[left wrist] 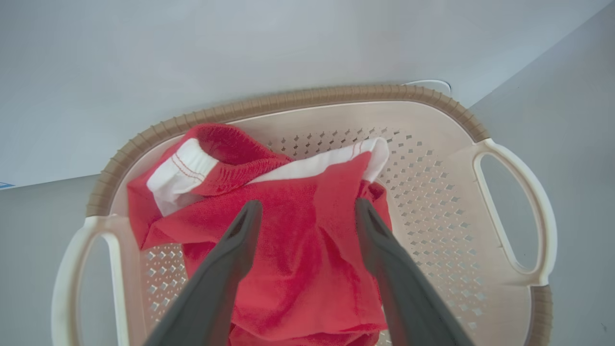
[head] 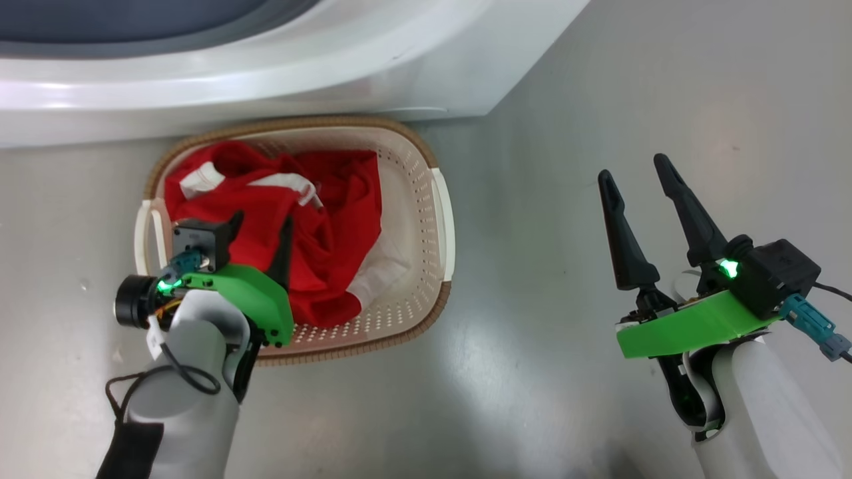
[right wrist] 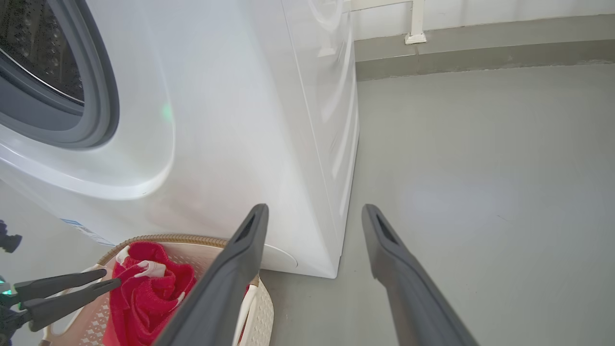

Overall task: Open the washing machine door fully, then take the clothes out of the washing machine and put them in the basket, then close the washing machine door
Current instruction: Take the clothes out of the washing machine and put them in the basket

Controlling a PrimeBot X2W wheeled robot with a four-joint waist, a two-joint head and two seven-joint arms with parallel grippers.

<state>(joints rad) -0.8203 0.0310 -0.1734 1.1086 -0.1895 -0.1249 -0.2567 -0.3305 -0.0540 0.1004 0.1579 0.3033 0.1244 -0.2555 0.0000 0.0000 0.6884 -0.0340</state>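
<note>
The cream basket point(head: 442, 219) with its brown rim stands on the floor against the white washing machine point(head: 266, 73). Red clothes point(head: 333, 219) with white bands lie piled inside it. My left gripper point(head: 261, 233) hovers over the pile, open, with nothing between its fingers; in the left wrist view the gripper point(left wrist: 307, 205) straddles the red cloth point(left wrist: 298, 269) inside the basket point(left wrist: 298, 98). My right gripper point(head: 632, 168) stands open over bare floor to the basket's right. The right wrist view shows the machine's grey rubber ring point(right wrist: 101, 96) and steel drum point(right wrist: 38, 48). The door is out of view.
Grey floor point(head: 566, 100) stretches open to the right of the machine and basket. In the right wrist view, a wall skirting point(right wrist: 480, 48) runs along the back and a white post foot point(right wrist: 415, 36) stands on it. The machine's corner point(right wrist: 336, 269) is close to the basket.
</note>
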